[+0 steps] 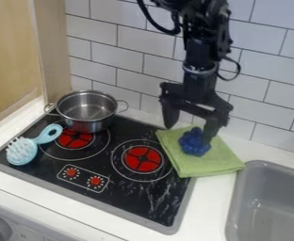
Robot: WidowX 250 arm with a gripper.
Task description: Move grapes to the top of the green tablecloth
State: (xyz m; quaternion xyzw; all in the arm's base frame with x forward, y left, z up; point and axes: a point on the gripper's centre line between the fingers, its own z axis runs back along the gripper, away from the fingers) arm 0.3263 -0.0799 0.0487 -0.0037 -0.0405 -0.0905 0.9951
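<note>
While the gripper (188, 134) hangs over the cloth (206, 167) with its fingers spread wide, the grapes (195, 142) rest on the cloth's upper half, one fingertip so close that contact is uncertain. They are probably light, slightly springy plastic, not fragile; the rounded bumps could slip, so a grip across the bunch's thick middle seems best. The cloth looks soft and might drag along. Left of the cloth lie a smooth, glossy stove (127, 200) and a shiny round metal pot (90, 125); right, a smooth grey sink (263, 164).
</note>
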